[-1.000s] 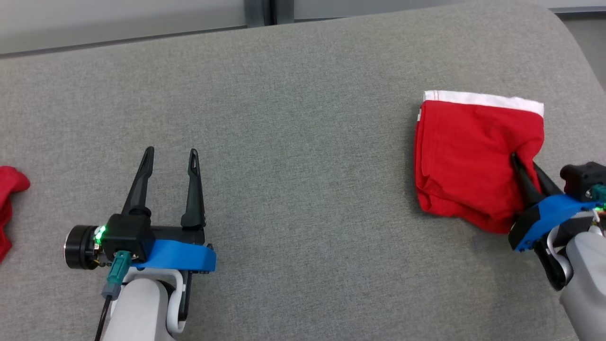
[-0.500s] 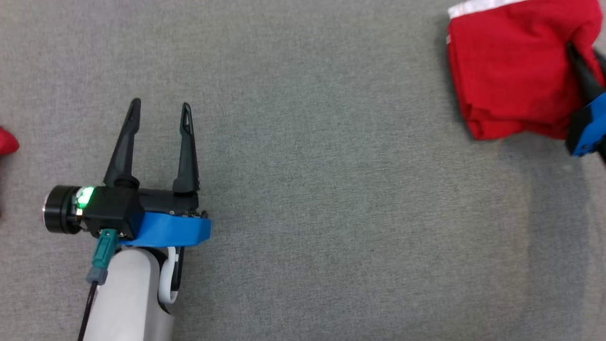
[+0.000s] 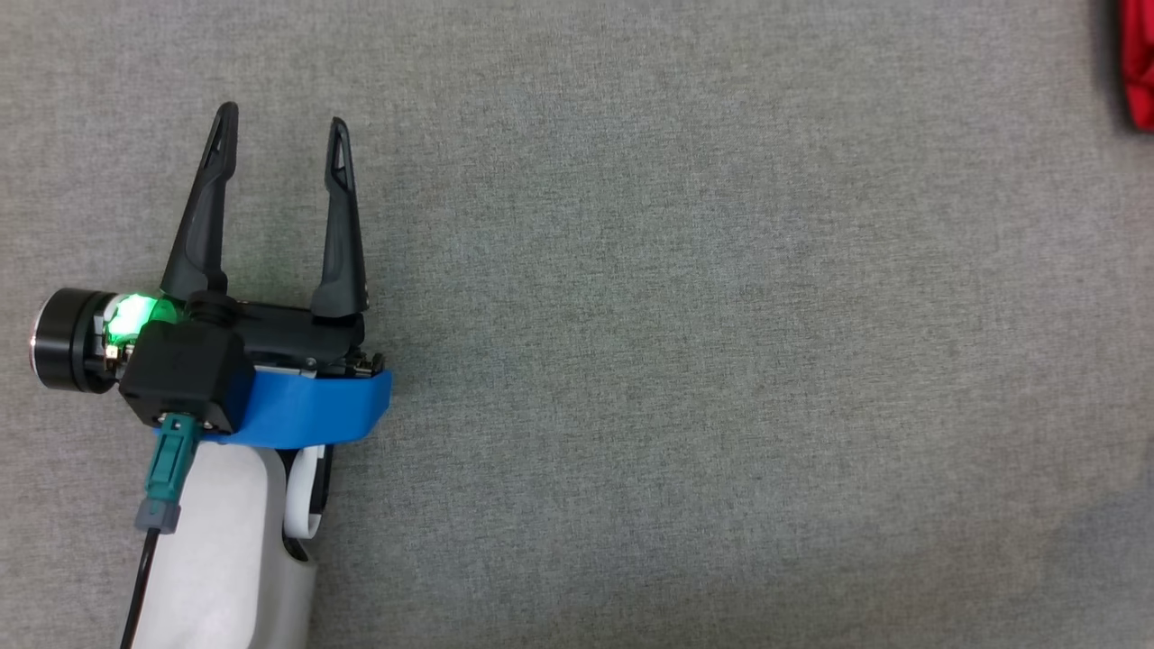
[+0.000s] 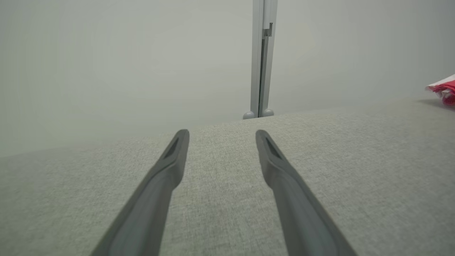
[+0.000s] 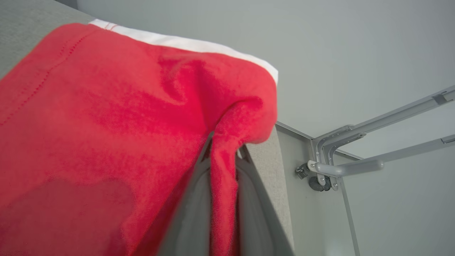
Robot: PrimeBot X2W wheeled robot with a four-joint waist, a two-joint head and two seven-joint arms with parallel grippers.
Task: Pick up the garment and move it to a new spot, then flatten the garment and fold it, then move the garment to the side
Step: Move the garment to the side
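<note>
Pinching a raised fold of the red garment [image 5: 106, 106] between the nearly closed jaws of the right gripper [image 5: 224, 151], white band [image 5: 185, 41] along the cloth's far edge, all of it by the right-hand edge of the grey fabric desk [image 3: 631, 361]. Showing in the head view as a red sliver at the top right border, well apart from the left gripper [image 3: 281, 117]. Left jaws spread wide, low over the desk, pointing toward the pale wall [image 4: 106, 53].
</note>
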